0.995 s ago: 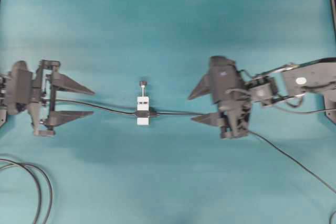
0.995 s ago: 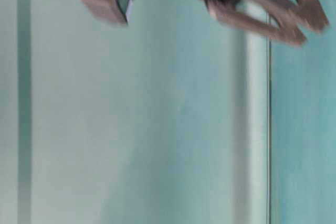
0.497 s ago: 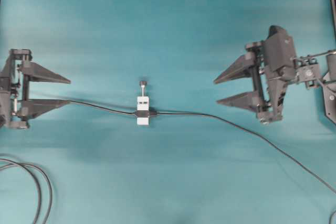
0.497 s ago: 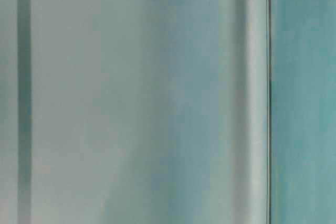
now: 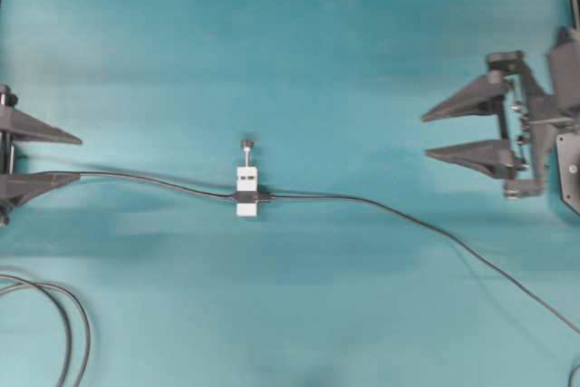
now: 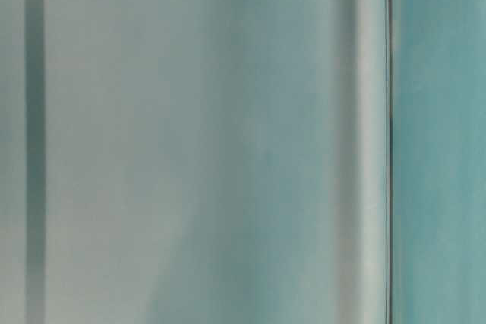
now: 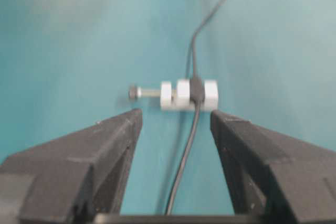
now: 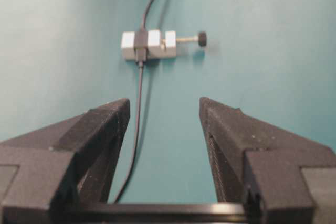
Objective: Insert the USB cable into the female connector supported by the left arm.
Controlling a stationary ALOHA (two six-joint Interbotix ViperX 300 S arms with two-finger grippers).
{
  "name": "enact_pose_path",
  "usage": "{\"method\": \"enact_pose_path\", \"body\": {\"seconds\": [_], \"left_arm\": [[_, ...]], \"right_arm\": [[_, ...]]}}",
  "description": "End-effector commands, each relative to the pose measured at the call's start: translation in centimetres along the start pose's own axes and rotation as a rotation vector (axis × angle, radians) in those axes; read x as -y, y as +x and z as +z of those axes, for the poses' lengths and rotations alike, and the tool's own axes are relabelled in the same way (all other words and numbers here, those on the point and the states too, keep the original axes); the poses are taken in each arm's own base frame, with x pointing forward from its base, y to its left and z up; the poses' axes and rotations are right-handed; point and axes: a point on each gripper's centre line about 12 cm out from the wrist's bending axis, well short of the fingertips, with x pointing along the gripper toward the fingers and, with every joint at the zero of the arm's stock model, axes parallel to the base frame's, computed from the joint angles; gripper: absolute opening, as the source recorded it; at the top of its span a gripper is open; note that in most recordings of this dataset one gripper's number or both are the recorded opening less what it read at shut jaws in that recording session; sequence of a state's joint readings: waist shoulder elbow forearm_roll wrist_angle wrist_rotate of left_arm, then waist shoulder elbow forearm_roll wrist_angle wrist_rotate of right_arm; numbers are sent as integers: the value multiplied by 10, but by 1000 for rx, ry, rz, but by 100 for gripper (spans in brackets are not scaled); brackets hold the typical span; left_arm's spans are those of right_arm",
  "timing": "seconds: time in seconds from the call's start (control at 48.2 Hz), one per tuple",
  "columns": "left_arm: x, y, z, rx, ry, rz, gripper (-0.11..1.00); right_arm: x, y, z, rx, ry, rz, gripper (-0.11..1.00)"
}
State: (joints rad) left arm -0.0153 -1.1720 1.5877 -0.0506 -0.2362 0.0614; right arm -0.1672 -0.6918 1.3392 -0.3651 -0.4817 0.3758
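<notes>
Both grippers are released and empty: the left gripper [image 5: 41, 159] and right gripper [image 5: 430, 135] flank the female connector [image 5: 246, 192], well apart, USB cable [image 5: 381, 209] plugged in.

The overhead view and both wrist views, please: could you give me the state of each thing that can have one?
left gripper: open, empty, at the left edge.
right gripper: open, empty, at the right side.
female connector: sitting in the small white screw clamp on the table, held by neither gripper.
USB cable: lying on the table, its end meeting the connector's socket band; apparently plugged in.
looped cables: lying untouched at the lower left corner.
</notes>
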Motion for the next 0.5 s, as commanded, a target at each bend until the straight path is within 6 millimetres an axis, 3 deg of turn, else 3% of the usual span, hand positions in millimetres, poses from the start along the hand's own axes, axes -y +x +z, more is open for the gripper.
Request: {"method": "enact_pose_path", "body": {"seconds": [0.0, 0.228, 0.477], "left_arm": [[0, 2, 4, -20, 1, -1, 65], [0, 4, 1, -49, -5, -2, 64], [0, 4, 3, -44, -6, -3, 64]], "right_arm": [[0, -9, 1, 22, -11, -13, 59], [3, -32, -17, -55, -19, -68, 60], [0, -44, -7, 16, 29, -66, 60]]}}
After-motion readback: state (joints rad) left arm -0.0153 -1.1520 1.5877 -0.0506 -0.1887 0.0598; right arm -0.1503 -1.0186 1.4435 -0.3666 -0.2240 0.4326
